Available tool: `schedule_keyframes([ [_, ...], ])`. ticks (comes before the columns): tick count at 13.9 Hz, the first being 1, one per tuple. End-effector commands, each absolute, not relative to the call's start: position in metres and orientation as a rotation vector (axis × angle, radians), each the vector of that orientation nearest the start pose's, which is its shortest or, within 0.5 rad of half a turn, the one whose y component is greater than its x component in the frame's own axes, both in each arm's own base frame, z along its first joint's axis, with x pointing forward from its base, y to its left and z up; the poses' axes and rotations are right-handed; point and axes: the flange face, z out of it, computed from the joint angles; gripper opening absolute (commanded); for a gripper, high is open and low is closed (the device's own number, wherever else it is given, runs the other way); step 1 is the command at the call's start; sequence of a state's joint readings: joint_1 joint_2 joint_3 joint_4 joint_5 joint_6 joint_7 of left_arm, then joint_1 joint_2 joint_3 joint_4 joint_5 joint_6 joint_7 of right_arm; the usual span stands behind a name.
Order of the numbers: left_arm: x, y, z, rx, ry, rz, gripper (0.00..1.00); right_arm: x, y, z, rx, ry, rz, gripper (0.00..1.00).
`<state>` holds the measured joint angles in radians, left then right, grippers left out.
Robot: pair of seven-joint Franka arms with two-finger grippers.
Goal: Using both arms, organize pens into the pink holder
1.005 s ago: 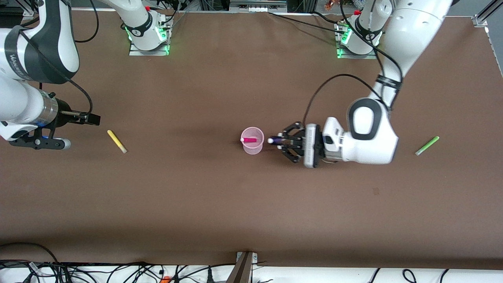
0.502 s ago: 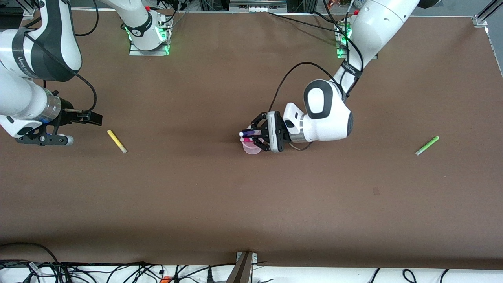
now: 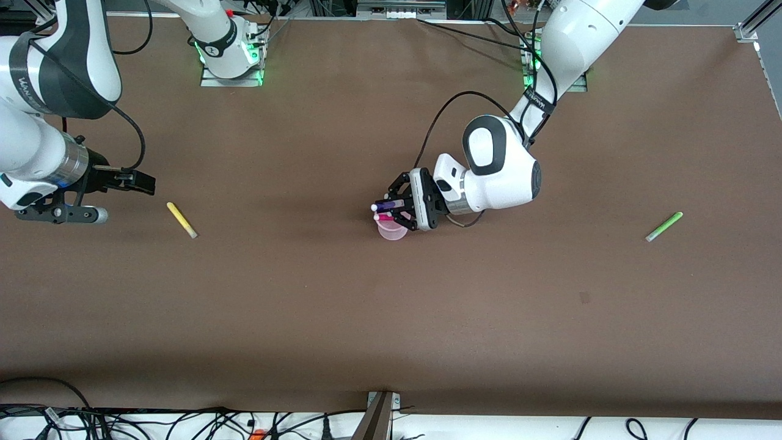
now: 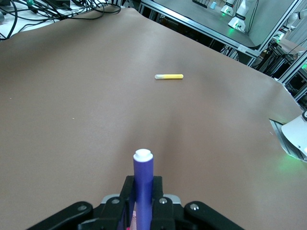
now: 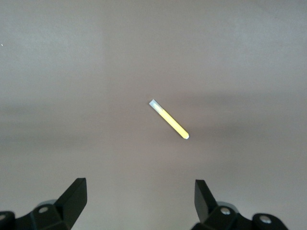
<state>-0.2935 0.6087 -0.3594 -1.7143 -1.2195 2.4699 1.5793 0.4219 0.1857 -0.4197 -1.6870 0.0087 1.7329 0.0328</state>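
High front camera faces the bases; all views share the yellow pen (image 3: 182,220).

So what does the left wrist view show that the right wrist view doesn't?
Only the left wrist view shows the slim dark purple marker pen, pale tip up, gripped in the left gripper, plus the right arm's white base. Only the right wrist view shows the right gripper, open above the table. Both show the slim yellow marker pen lying flat on the brown table.
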Motion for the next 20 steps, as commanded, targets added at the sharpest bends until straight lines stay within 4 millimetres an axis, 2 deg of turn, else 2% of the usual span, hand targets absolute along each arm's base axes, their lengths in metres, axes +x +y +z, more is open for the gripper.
schedule_keyframes([
  [1,0.562,-0.389,0.28,1.853,-1.235,0.663,0.0,0.601,0.019,0.491,-3.186,0.03,0.152,0.99],
  [9,0.569,-0.385,0.28,1.867,-1.229,0.683,0.0,0.604,0.008,0.499,-3.187,0.055,0.086,0.99],
  [11,0.569,-0.386,0.273,1.879,-1.224,0.678,0.0,0.607,0.009,0.497,-3.192,0.052,0.068,0.99],
  [12,0.569,-0.386,0.272,1.88,-1.223,0.676,0.11,0.607,0.007,0.496,-3.192,0.057,0.07,0.99],
  [13,0.571,-0.386,0.274,1.876,-1.227,0.683,0.99,0.607,0.002,0.495,-3.191,0.069,0.074,0.99],
  [15,0.571,-0.387,0.284,1.862,-1.25,0.709,1.0,0.605,-0.011,0.498,-3.187,0.096,0.079,0.99],
  [17,0.572,-0.388,0.295,1.855,-1.255,0.725,1.0,0.606,-0.01,0.496,-3.169,0.058,0.085,0.99],
  [20,0.574,-0.382,0.325,1.86,-1.233,0.759,1.0,0.605,-0.014,0.498,-3.134,0.05,0.08,0.99],
])
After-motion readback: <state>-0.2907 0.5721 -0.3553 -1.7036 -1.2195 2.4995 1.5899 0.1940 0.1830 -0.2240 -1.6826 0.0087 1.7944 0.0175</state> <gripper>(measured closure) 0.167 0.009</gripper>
